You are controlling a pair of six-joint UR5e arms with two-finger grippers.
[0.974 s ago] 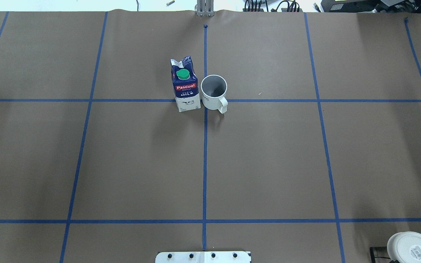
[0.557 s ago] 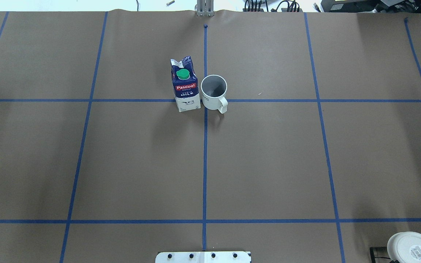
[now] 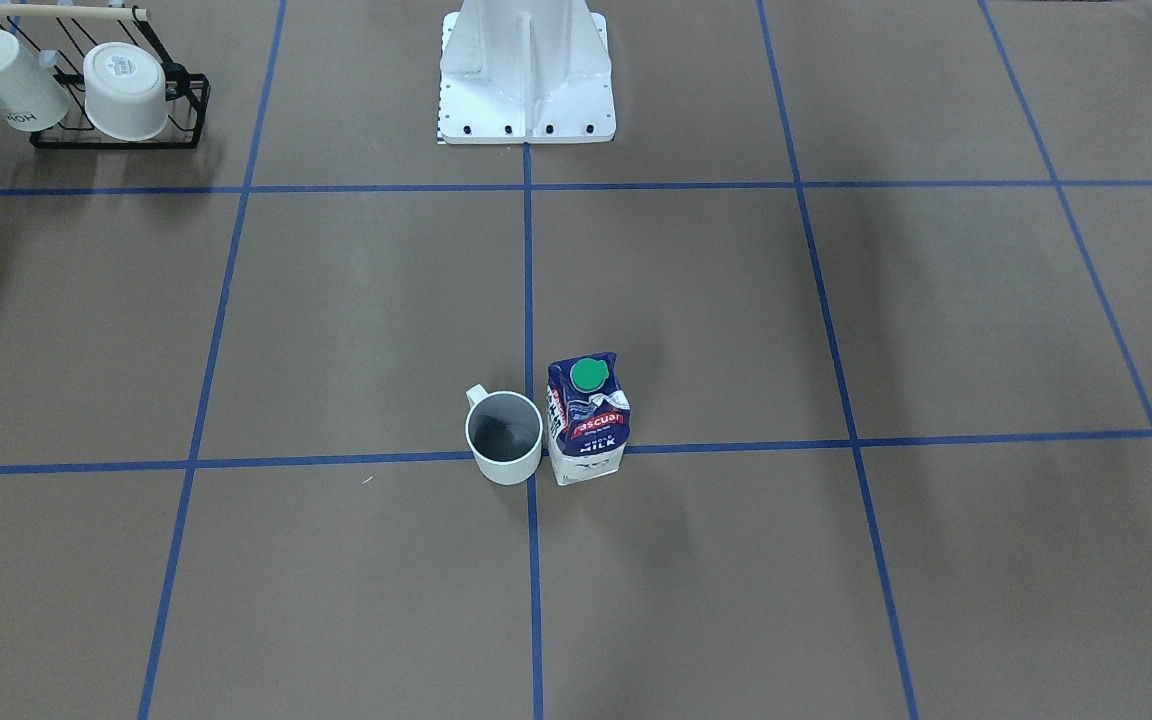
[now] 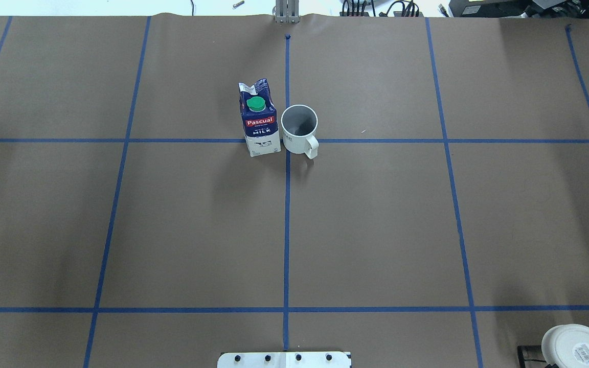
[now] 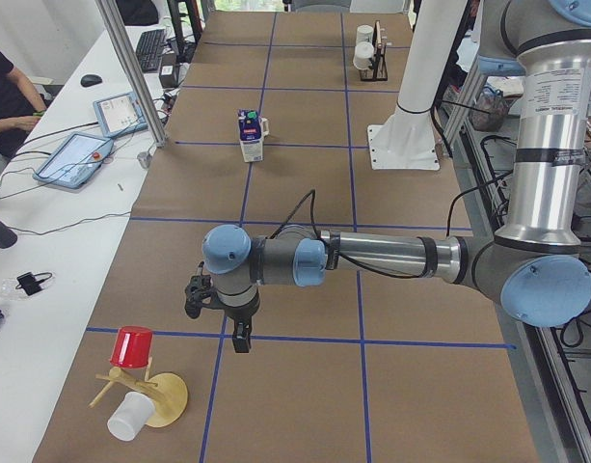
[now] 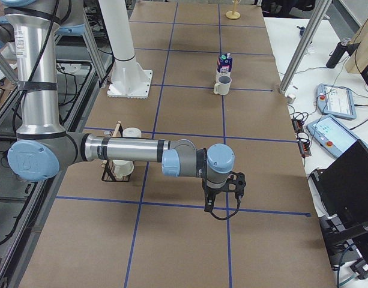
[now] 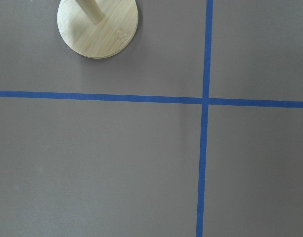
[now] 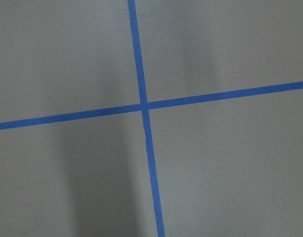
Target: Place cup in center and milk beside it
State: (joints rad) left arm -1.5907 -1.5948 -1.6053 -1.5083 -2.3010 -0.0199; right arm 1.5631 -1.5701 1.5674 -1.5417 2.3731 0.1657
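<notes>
The white cup (image 4: 299, 130) stands upright on the middle crossing of the blue tape lines (image 4: 287, 168), handle toward the robot. It also shows in the front view (image 3: 504, 437). The milk (image 4: 259, 122), a blue and white Pascual carton with a green cap, stands upright right beside the cup, on its left in the overhead view (image 3: 588, 420). My left gripper (image 5: 239, 338) hangs over a tape crossing far from both, near the table's left end. My right gripper (image 6: 211, 207) hangs likewise near the right end. I cannot tell whether either is open or shut.
A black rack (image 3: 116, 120) with two white mugs stands beside the robot base (image 3: 526, 90) on my right. A wooden stand (image 5: 165, 400) with a red cup (image 5: 133, 345) and a white cup (image 5: 129, 417) is near my left gripper; its round base shows in the left wrist view (image 7: 98, 27).
</notes>
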